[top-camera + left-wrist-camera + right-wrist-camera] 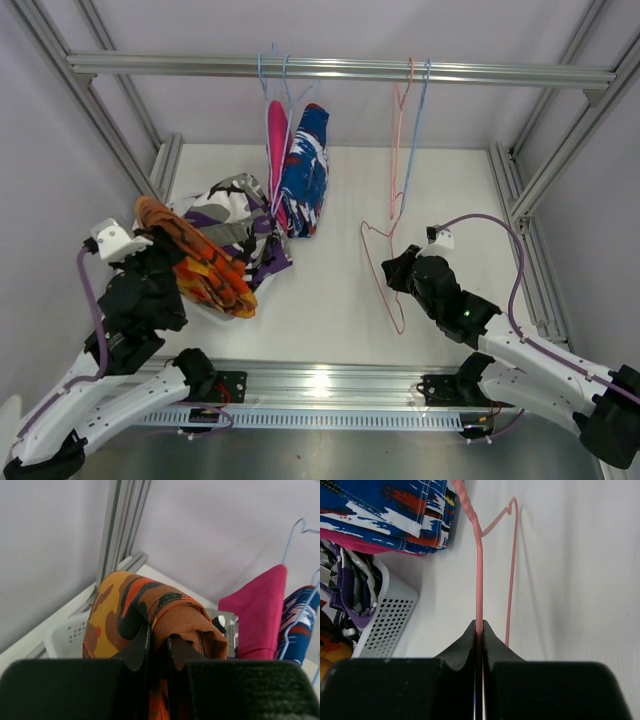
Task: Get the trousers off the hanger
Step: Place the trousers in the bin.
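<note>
Orange camouflage trousers [200, 265] [150, 605] hang bunched from my left gripper [158, 252] [159, 630], which is shut on a fold of them above the white basket [65, 635] at the left. My right gripper [395, 270] [480, 625] is shut on the wire of a bare pink hanger [383, 303] [479, 570], which is off the rail and low over the table. Pink trousers [276, 150] [260, 610] and blue-white-red patterned trousers [305, 175] [385, 505] still hang side by side on blue hangers from the rail [340, 68].
Purple-white patterned trousers [235, 215] [350, 580] lie heaped in the basket [390, 615]. Two empty hangers [410, 110], one pink and one blue, hang from the rail on the right. Aluminium frame posts stand at both sides of the table.
</note>
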`<move>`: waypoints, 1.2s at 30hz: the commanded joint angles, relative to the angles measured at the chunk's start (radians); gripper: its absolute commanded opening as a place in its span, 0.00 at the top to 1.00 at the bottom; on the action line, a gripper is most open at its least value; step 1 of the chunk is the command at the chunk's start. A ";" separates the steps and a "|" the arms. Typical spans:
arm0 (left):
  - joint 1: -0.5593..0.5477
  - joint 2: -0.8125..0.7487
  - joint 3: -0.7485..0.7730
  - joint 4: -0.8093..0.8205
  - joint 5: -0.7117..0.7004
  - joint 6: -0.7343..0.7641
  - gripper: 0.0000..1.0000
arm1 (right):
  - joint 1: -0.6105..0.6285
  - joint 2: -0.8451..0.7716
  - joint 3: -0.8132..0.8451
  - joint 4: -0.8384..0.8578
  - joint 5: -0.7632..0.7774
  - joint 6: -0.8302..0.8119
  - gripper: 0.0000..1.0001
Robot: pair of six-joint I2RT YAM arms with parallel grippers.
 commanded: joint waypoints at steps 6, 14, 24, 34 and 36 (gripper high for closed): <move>0.067 0.156 0.028 -0.258 -0.074 -0.490 0.99 | -0.017 0.004 -0.012 0.051 0.010 -0.017 1.00; 0.161 0.297 0.045 -0.302 -0.048 -0.645 0.99 | -0.030 0.009 -0.023 0.059 0.003 -0.028 1.00; 0.276 0.504 0.120 -0.177 -0.005 -0.602 0.99 | -0.065 0.033 -0.027 0.080 -0.013 -0.054 1.00; 0.296 0.656 0.248 -0.075 0.079 -0.449 0.18 | -0.085 0.052 -0.020 0.083 -0.033 -0.082 1.00; 0.297 0.642 0.268 -0.089 0.099 -0.433 0.15 | -0.086 0.049 -0.021 0.083 -0.036 -0.083 1.00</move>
